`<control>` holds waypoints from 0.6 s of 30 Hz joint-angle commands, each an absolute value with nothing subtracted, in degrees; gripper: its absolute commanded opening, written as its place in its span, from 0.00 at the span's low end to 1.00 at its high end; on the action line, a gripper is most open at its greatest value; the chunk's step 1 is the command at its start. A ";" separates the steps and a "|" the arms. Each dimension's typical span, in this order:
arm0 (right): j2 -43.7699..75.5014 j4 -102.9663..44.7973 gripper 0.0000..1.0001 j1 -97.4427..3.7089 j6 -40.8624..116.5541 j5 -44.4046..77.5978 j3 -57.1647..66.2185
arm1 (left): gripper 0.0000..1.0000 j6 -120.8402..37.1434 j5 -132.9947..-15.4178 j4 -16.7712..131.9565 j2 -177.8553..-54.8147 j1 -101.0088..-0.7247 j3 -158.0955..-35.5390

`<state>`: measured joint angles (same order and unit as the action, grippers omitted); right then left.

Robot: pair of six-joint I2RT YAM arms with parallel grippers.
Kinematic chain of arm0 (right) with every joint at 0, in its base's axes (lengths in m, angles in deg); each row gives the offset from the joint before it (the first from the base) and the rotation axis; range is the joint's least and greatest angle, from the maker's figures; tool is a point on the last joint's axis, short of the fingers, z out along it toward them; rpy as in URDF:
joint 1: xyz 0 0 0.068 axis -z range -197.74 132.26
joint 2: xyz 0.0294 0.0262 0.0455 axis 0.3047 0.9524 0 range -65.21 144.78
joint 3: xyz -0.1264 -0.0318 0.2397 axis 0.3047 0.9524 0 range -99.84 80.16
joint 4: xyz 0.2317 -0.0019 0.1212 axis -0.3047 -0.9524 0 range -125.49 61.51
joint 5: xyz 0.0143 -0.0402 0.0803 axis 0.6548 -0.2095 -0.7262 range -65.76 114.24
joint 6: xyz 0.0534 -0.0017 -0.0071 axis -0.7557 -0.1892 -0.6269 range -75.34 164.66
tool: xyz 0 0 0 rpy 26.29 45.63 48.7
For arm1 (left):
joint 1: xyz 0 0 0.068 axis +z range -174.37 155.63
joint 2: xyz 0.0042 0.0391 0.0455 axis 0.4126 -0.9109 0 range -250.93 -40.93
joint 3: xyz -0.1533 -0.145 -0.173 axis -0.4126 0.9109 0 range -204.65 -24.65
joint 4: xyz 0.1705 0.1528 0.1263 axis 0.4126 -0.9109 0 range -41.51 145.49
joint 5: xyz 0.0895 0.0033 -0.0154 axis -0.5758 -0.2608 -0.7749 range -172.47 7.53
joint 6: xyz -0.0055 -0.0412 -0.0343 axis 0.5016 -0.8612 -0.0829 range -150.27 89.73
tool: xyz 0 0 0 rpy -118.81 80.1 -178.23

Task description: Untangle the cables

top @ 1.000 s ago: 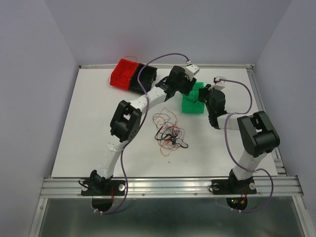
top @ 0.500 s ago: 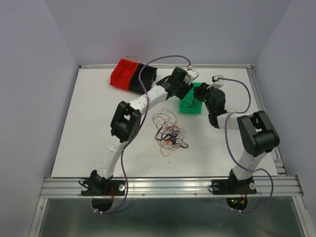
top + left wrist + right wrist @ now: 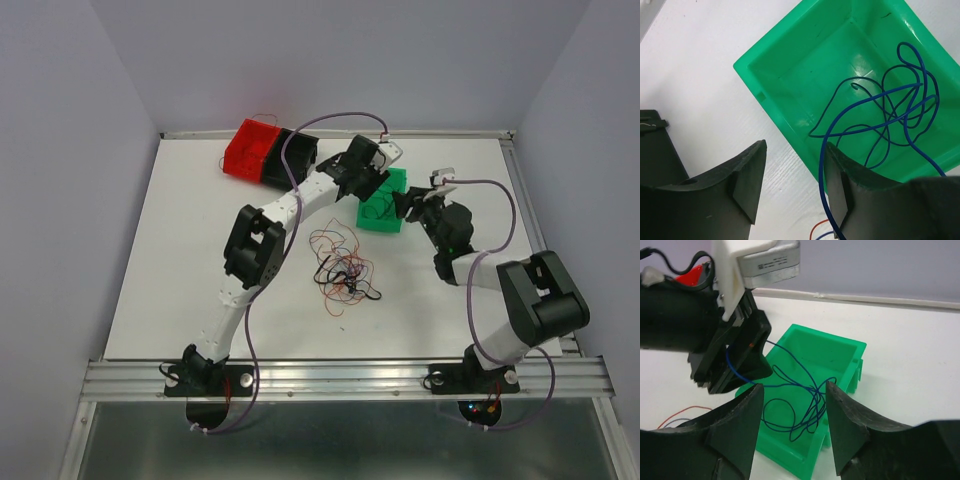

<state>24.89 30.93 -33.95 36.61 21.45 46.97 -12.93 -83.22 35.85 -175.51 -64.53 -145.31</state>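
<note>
Cables (image 3: 343, 272) in red, orange and black lie tangled mid-worktop (image 3: 180, 250). A blue cable (image 3: 890, 115) coils in the green bin (image 3: 380, 220) toward the far edge, with one strand trailing out through the gap of the open left hand (image 3: 795, 150). The right hand (image 3: 793, 390), fingers also apart and empty, hovers just beside the bin.

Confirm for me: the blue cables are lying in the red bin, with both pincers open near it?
Wrong on the bin: the blue cables lie in the green bin, not a red one, as the left wrist view shows. The left pincer and the right pincer are open near it.
</note>
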 commanded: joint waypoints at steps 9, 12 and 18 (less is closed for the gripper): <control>21.62 38.75 0.61 -36.63 52.12 7.97 52.65 | 0.59 -12.08 -83.35 35.71 -171.89 -64.80 -148.75; 24.07 41.64 0.61 -36.73 53.36 8.24 51.51 | 0.59 -11.81 -83.52 35.71 -171.71 -64.80 -148.66; 28.30 42.35 0.57 -36.90 55.21 9.64 46.77 | 0.59 -11.28 -83.61 35.98 -171.80 -64.88 -148.57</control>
